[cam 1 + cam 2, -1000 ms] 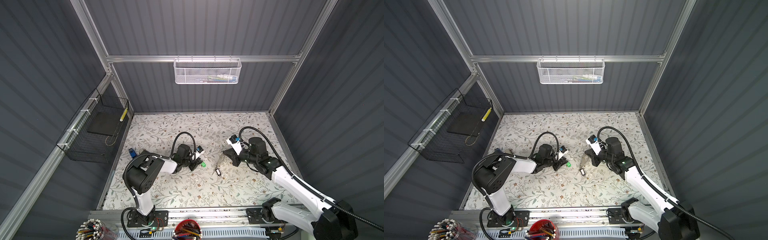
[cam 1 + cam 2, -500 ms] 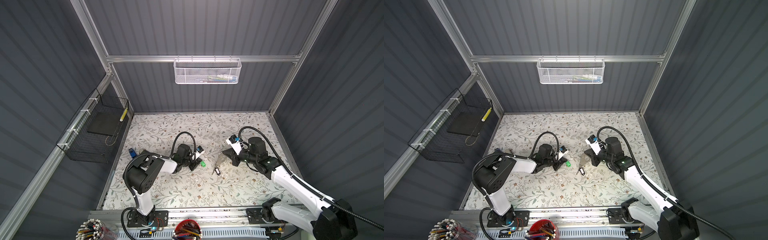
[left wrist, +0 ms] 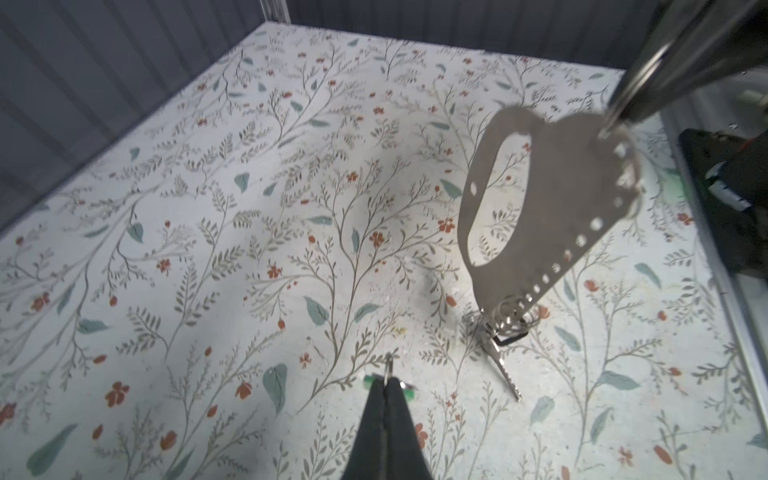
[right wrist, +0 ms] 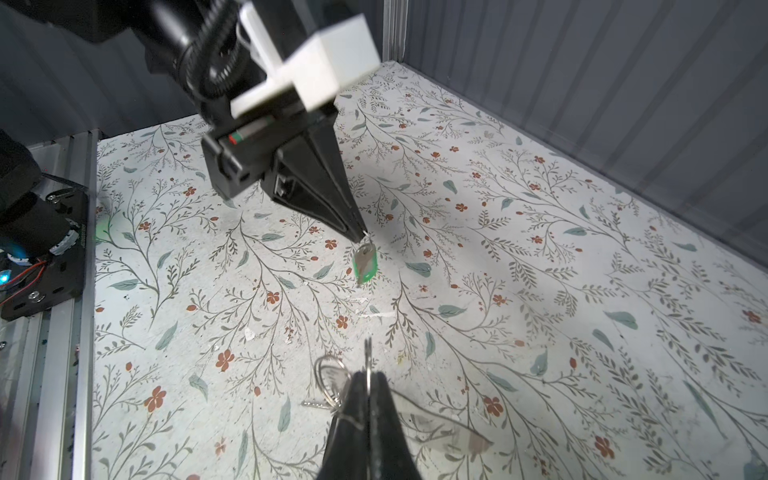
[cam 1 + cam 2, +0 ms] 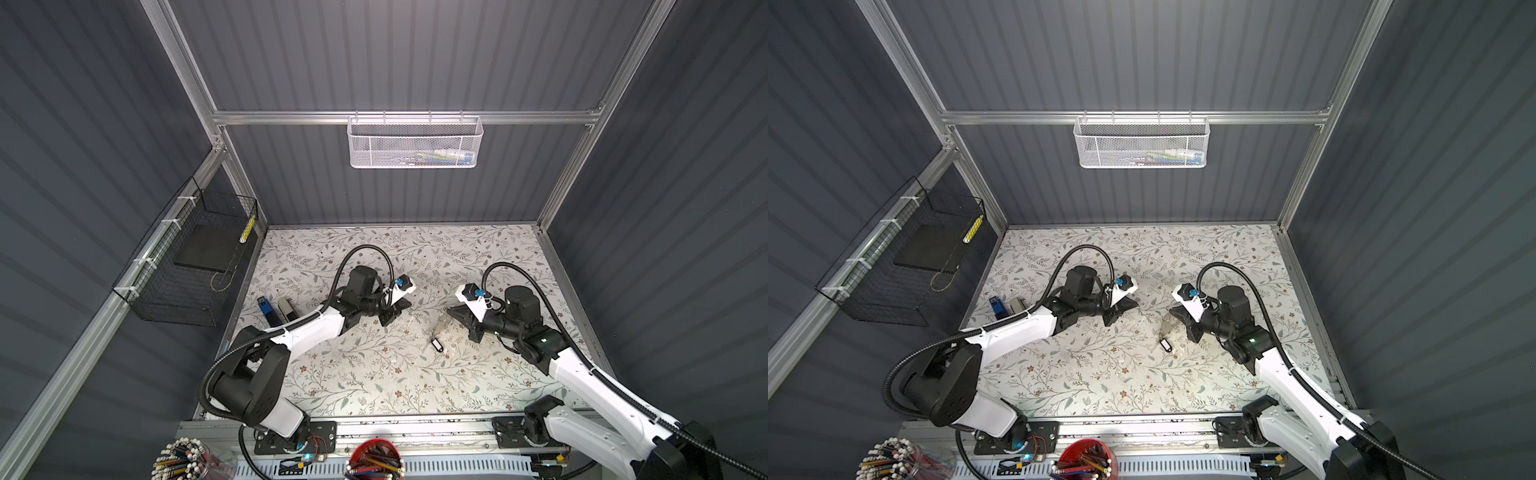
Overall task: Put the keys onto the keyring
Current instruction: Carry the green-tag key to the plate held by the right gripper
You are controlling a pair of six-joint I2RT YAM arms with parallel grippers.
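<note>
Left claw [image 4: 360, 235]: jaws pressed together, pinching the small ring of the green-tag key [image 4: 365, 264]; key and tag hang straight below the claw tip, over the counter [image 5: 374, 374]; cannot tell whether the key's tip touches the surface.

Right claw [image 3: 614, 118]: jaws closed on the upper edge of the keyring [image 3: 557, 208], by the row of small holes; in the right wrist view a thin wire loop shows between the closed tips; the flat grey plate hangs down from this claw, tilted, its broad face with the oval cutout turned toward the left claw; its lower end is clear of the counter, below and a little ahead of the right claw.

Black-tag key [image 5: 436, 344]: on a wire loop at the keyring's lower end, under the right claw; tag and blade hang above the counter.

The claws face each other, tips near but apart; the green-tag key is on the left claw's side of the gap, not touching the keyring and not on any of its loops.

Blue stapler [image 5: 264, 309] and grey stapler [image 5: 286, 309]: side by side, well behind the left claw, beside its arm near the counter's edge; far from the right claw.
</note>
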